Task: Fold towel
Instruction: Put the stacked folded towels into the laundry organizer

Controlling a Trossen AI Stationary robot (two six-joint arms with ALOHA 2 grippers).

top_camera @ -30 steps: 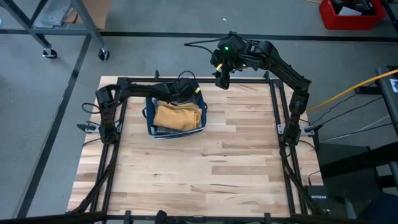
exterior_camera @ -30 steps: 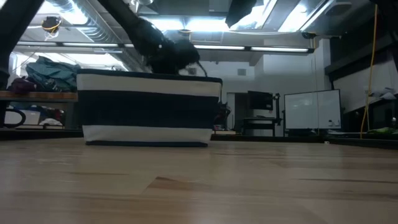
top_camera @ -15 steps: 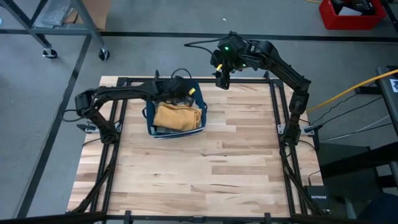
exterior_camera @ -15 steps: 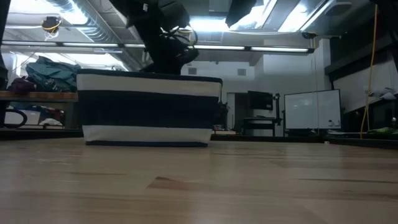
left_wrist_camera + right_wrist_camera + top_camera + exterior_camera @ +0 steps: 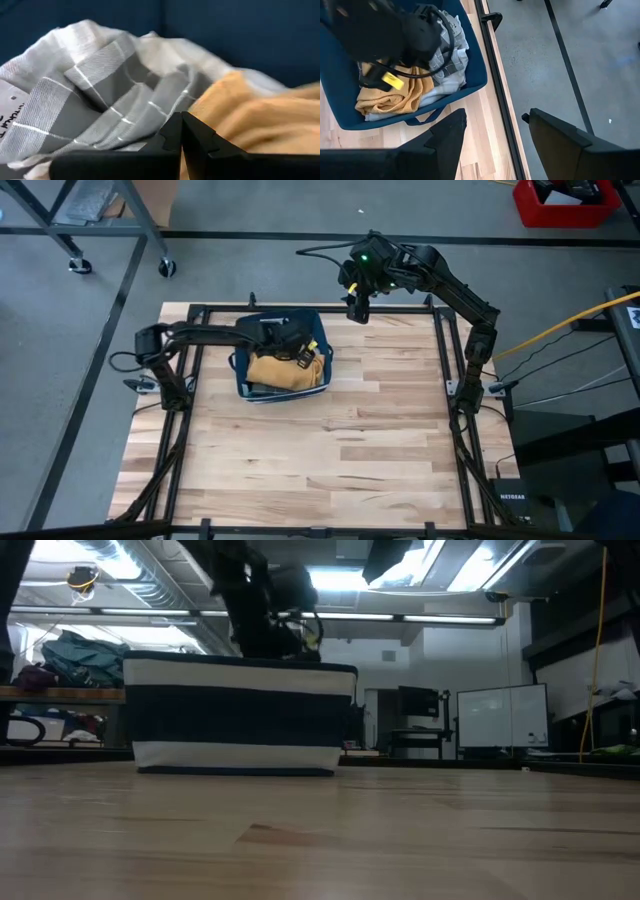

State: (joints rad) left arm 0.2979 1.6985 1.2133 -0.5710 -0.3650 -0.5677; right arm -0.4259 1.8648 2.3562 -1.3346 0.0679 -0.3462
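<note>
Woven cloth towels (image 5: 100,100) in fabric basket (image 5: 243,379); matt wood table (image 5: 380,430).

Mustard-yellow towel (image 5: 285,367): crumpled, unfolded, heaped in the blue basket (image 5: 242,376) at about 10 o'clock on the worktop. It fills the basket's 3 o'clock half. Grey-and-white checked towel (image 5: 95,100): also bunched, lying touching the yellow one, partly tucked beneath it, toward the basket's 12 o'clock wall.

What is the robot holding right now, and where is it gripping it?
Nothing that can be seen. The left gripper, shut, is down in the basket among the towels; the right gripper hangs open, empty.
</note>
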